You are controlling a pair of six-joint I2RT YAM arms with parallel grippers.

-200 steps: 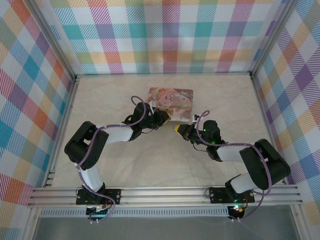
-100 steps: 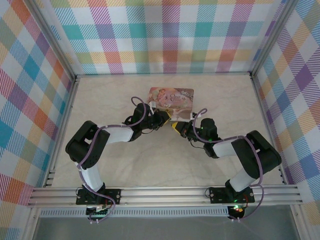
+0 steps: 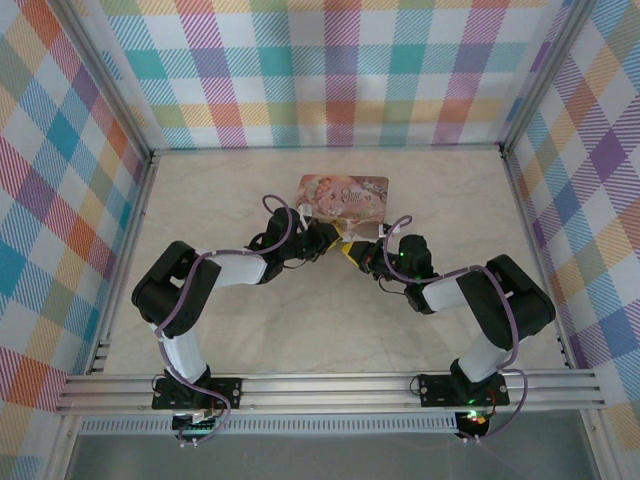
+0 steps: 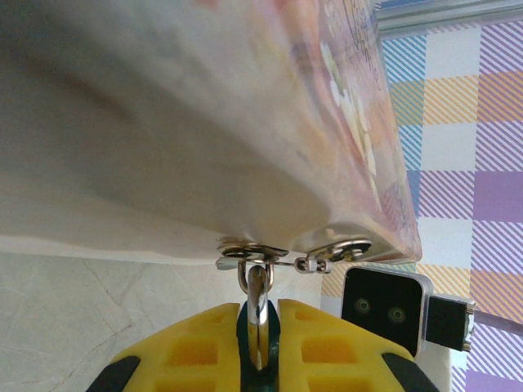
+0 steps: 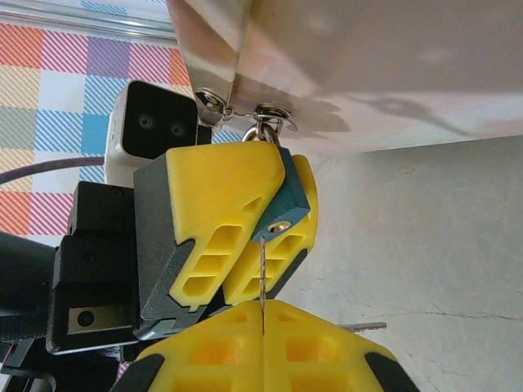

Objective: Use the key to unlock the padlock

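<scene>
Right arm (image 3: 470, 300) has swung in toward the pink tin (image 3: 345, 190), bringing key to lock.
Left jaws clamp the padlock (image 5: 282, 208), which hangs from the tin's hasp with its keyhole end facing the right jaws. Those are pinched shut on the key (image 5: 262, 278). Its blade runs nearly along the lock's long axis, tip just aside of the keyhole, forearm low over the bench (image 3: 300, 330).

My workspace: pale marbled table (image 3: 200, 190), plaid walls (image 3: 340, 70) rising behind it and at both sides, metal rail (image 3: 330, 390) along its near edge.
</scene>
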